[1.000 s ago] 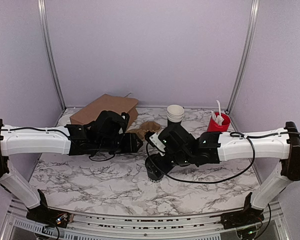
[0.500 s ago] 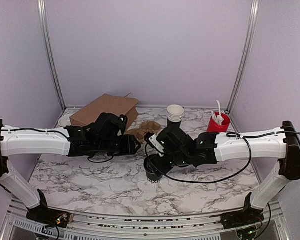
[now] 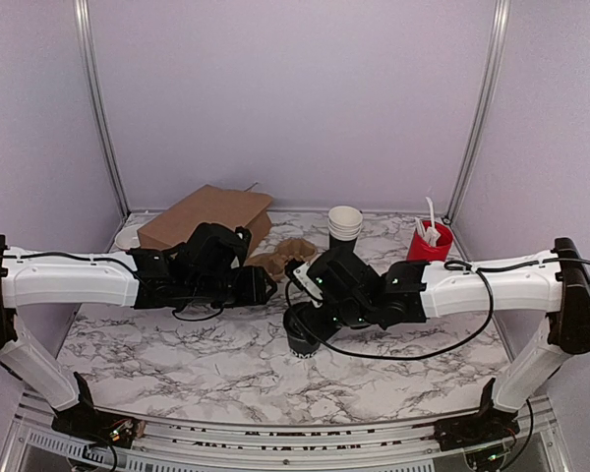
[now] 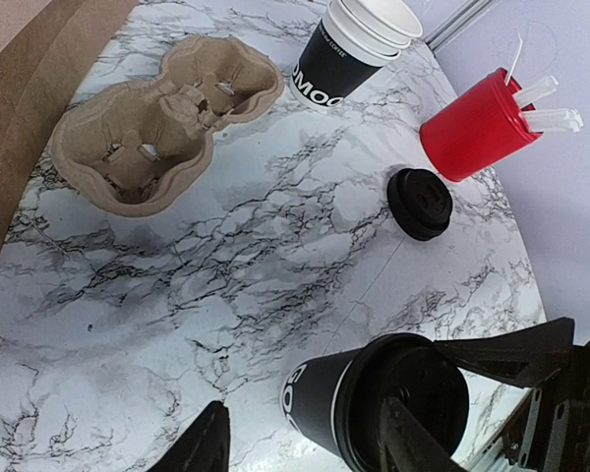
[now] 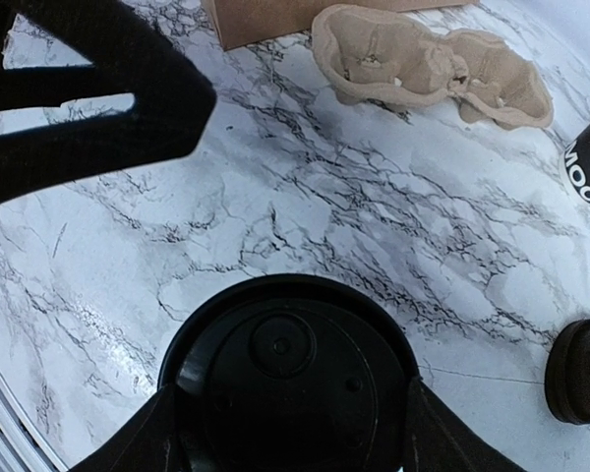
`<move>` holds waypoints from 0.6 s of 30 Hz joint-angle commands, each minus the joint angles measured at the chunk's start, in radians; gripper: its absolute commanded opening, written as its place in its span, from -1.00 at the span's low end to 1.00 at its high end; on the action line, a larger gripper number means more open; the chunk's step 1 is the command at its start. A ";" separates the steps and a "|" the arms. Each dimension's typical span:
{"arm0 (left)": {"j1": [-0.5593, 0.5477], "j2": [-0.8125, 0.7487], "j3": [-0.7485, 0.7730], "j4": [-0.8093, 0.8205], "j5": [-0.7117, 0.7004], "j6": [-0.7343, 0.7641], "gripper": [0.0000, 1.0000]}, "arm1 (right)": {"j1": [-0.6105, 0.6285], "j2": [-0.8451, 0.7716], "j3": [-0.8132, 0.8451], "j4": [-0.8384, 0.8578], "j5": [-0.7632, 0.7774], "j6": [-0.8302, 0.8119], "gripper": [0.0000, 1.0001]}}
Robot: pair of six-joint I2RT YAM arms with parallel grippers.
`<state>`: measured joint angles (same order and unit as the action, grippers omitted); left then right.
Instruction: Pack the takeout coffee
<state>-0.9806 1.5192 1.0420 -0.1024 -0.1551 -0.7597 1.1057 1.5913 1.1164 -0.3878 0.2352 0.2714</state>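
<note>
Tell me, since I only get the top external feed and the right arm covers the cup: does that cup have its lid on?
Observer: Yes. In the right wrist view the takeout coffee is capped in black.
Operator: Is the right gripper around it?
Observer: The right gripper has a finger on either side of its top; they are gripping it.
Operator: And the carrier?
Observer: The left wrist view shows the pulp carrier holding no cup.
</note>
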 commanded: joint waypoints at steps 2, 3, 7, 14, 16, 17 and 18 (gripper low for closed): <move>0.003 -0.026 -0.005 0.008 0.005 -0.004 0.04 | -0.007 -0.041 0.031 -0.022 0.045 0.025 0.18; 0.003 -0.026 -0.005 0.008 0.005 -0.004 0.04 | -0.008 -0.050 0.029 -0.025 0.053 0.028 0.17; 0.004 -0.025 -0.007 0.010 0.005 -0.004 0.04 | -0.020 -0.094 0.010 -0.052 0.096 0.045 0.17; 0.004 -0.017 0.004 0.011 0.010 0.000 0.05 | -0.086 -0.248 -0.100 -0.121 0.149 0.110 0.16; 0.004 -0.010 0.012 0.012 0.013 0.005 0.05 | -0.122 -0.312 -0.154 -0.150 0.164 0.136 0.16; 0.005 -0.005 0.016 0.012 0.016 0.006 0.05 | -0.152 -0.342 -0.182 -0.165 0.171 0.147 0.16; 0.006 -0.001 0.021 0.013 0.019 0.008 0.04 | -0.177 -0.376 -0.214 -0.179 0.176 0.159 0.16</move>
<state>-0.9806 1.5192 1.0420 -0.1024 -0.1490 -0.7589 1.0039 1.3190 0.9813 -0.4782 0.3534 0.3622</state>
